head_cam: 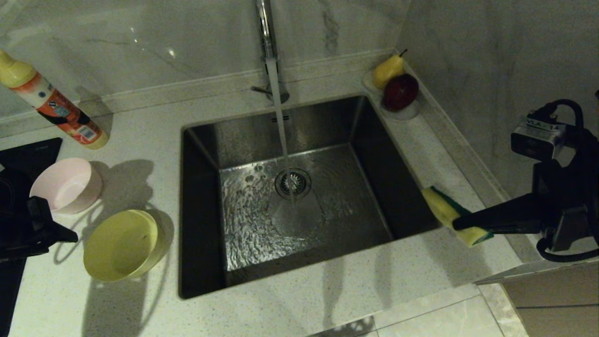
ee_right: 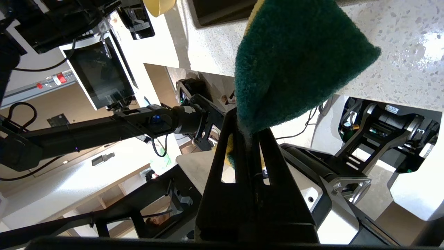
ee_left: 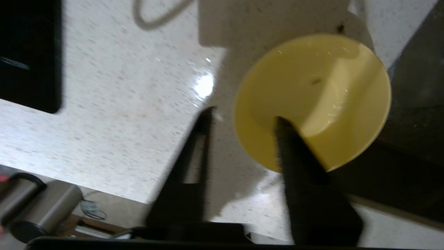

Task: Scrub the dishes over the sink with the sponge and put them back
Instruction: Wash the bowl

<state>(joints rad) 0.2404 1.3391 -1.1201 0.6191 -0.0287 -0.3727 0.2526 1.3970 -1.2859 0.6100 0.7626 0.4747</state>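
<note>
A pale speckled stone countertop [head_cam: 299,299] wraps a corner of marble wall, and sunk into it is the large rectangular stainless steel sink [head_cam: 374,154], its tall chrome tap [head_cam: 266,32] running a stream of water onto the round drain strainer.

At the far left, the left gripper [ee_left: 242,118] hangs low over the counter with its two dark fingers spread apart and nothing between them. In the left wrist view one finger lies over the inside of the yellow round plastic bowl [head_cam: 122,244] and the other over bare counter, so the near rim sits roughly in the gap; I cannot tell whether either finger touches it. That bowl stands on the counter just left of the sink, tilted, its mouth facing up and towards the left arm. Being round, it has no long axis; the rim's line is what matters. Just behind it the pale pink round plastic bowl [head_cam: 68,185] stands upright on its base, mouth facing up. No blue bowl shows.

On the right, the right gripper [head_cam: 461,223] is clamped on the yellow rectangular sponge with a dark green scouring side [head_cam: 447,210], held over the sink's right rim, its long axis running along that rim. The left arm is clearly nearer the bowls; a grip would likely mean closing across the yellow rim.
</note>
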